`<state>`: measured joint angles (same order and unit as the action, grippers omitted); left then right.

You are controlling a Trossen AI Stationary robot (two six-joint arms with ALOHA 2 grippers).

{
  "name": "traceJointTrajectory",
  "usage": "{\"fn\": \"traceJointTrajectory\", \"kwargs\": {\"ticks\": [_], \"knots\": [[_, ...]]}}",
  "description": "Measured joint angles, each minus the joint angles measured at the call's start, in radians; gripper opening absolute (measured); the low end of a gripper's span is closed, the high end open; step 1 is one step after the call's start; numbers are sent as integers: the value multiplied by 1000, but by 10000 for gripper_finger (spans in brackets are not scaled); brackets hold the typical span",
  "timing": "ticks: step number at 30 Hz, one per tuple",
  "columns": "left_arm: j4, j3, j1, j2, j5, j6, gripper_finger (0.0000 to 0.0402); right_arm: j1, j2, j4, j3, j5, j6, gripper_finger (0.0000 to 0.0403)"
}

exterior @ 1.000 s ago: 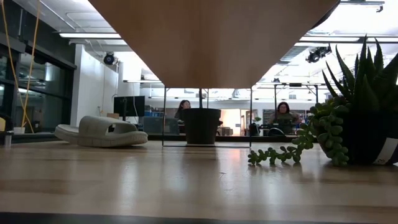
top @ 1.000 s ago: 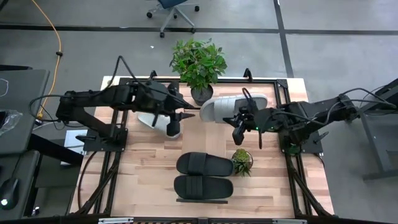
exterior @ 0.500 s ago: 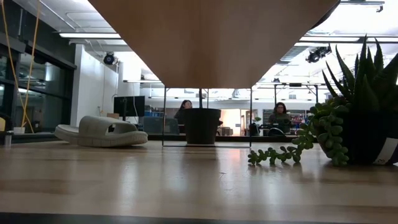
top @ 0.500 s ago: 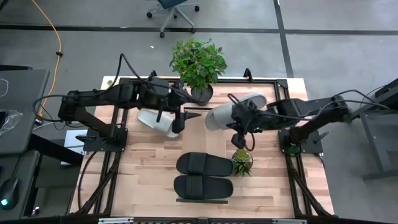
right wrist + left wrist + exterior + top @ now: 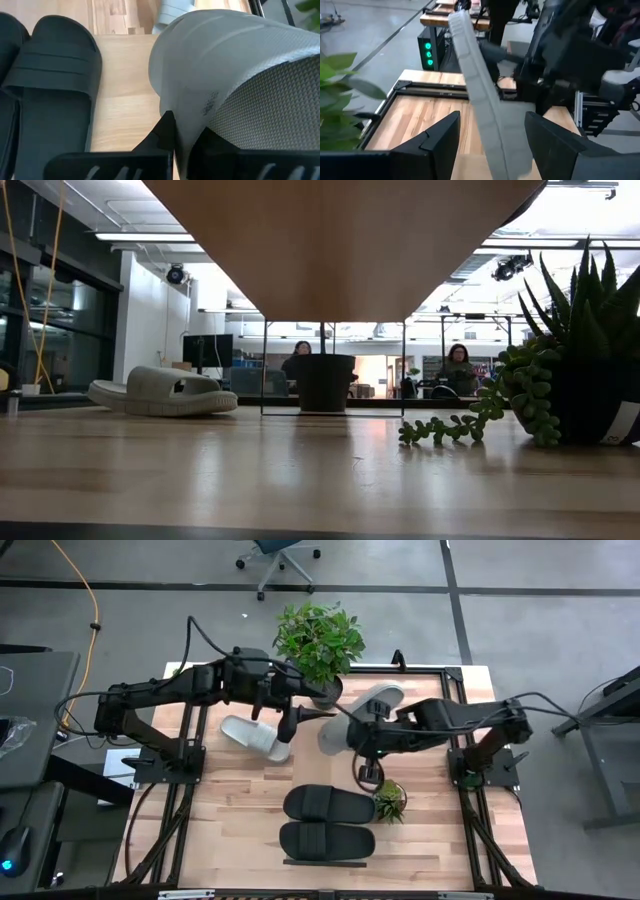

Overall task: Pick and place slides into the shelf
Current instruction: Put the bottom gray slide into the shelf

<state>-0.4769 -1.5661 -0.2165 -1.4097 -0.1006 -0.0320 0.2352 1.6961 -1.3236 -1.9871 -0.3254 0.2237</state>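
Right gripper (image 5: 362, 743) is clenched on a light grey slide (image 5: 360, 712), pinching the edge of it; in the right wrist view the fingers (image 5: 165, 131) sit tight together on the slide's rim, the slide tilted and apparently off the worktop (image 5: 230, 820). It hangs near the far edge of the worktop, about mid-width, just beside the big potted plant (image 5: 318, 640).

Left gripper (image 5: 318, 716) is released, jaws part open, pointing at the carried slide. The second grey slide (image 5: 252, 735) lies flat on the worktop toward the far-left corner, just beside the left arm.

Both black slides (image 5: 328, 822) are side by side on the shelf (image 5: 420, 840) near the front edge. The small succulent (image 5: 389, 798) stands on the worktop, right of the shelf, touching or just beside the upper black slide.

Step in hand, I judge: carry the grey slide to the shelf.
- Keep the pinch firm. It is an edge grip and the slide looks floppy, so it could swing or slip.
- Level the slide before lowering, sole down.
- Free room on the shelf is hard to judge. Watch the succulent; its trailing stems are easy to snag.
- Don't nudge the black pair when setting down.
- Hold the left arm clear of the right arm's path.
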Motion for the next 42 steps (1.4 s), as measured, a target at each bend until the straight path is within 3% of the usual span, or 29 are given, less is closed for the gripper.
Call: {"fn": "traceJointTrajectory", "kwargs": {"ticks": [20, 42], "knots": [[27, -3, 1, -13, 1, -1, 211, -7, 73, 1, -47, -71, -224, 0], [25, -2, 1, -67, 91, 54, 212, -34, 138, 7, -47, -146, -311, 0]]}}
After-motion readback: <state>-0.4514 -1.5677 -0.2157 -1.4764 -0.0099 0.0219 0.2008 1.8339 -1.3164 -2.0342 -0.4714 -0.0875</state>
